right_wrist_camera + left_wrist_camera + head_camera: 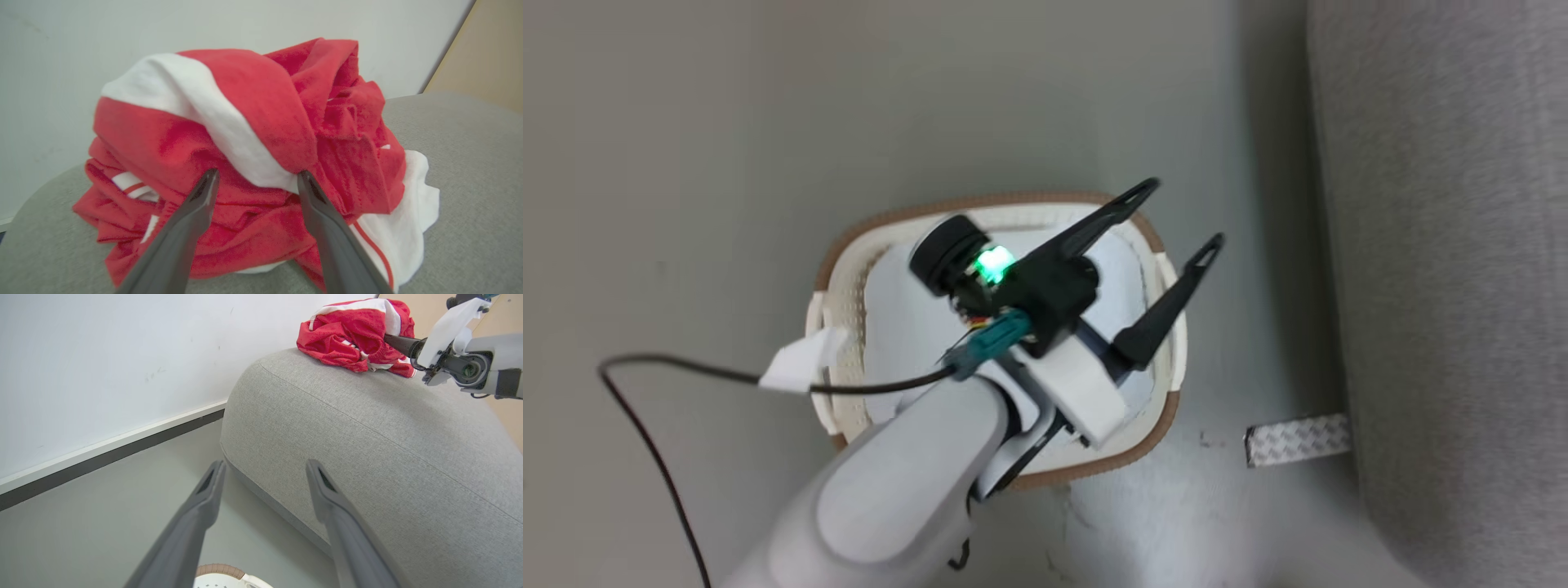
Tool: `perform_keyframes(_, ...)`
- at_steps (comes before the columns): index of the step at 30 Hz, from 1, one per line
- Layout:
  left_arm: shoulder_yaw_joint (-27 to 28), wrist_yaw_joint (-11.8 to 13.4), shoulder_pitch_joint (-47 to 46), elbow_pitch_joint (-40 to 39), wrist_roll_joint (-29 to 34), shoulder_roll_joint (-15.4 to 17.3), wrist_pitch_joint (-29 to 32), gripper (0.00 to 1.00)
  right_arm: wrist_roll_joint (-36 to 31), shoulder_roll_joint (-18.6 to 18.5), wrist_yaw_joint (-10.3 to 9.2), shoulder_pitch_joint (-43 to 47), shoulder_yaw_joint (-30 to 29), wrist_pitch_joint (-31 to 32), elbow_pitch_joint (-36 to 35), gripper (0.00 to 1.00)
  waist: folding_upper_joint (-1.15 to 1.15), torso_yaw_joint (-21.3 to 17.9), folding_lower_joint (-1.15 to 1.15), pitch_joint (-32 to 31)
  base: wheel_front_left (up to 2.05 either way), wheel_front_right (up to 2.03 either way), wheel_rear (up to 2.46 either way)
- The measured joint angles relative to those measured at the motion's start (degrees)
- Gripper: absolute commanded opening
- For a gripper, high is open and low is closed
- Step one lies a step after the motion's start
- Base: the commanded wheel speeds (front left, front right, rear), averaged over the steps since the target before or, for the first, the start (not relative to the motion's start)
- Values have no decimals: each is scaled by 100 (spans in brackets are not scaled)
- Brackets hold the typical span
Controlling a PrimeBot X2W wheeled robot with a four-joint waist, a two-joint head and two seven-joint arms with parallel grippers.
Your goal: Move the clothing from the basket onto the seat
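Observation:
The red and white clothing (253,106) lies in a crumpled heap on the grey seat (470,163). My right gripper (255,175) is open, its fingertips up against the heap, holding nothing. In the left wrist view the clothing (351,335) rests at the far end of the seat (367,437), and a dark finger (402,344) of the right gripper reaches into it. My left gripper (1183,214) hangs open above the basket (1013,200), which holds a pale flat cloth (898,310). The left gripper (265,465) is empty, with the basket rim (218,569) just below it.
The seat (1445,245) runs down the right side of the head view, a short gap of grey floor from the basket. A silver tape strip (1298,441) lies on the floor by it. A black cable (645,367) trails left. A white wall with a dark skirting (110,455) stands behind.

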Motion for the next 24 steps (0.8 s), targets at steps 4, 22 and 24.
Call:
perform_keyframes(4,167,153,320,177,-172,44,-216,100,-110,252,0,697,151,0,-702,100,0,-82,-1,-477,0,0,0)
perform_keyframes(22,1383,1158,2728,1038,-942,361,-972,100,-159,1252,0,4287,834,31,-3344,100,0,214,-4,-3244,0,0,0)
perform_keyframes(24,1597,1288,3066,1009,-918,394,-979,100,-231,1446,0,4642,965,30,-3460,100,0,296,-4,-3523,0,0,0)
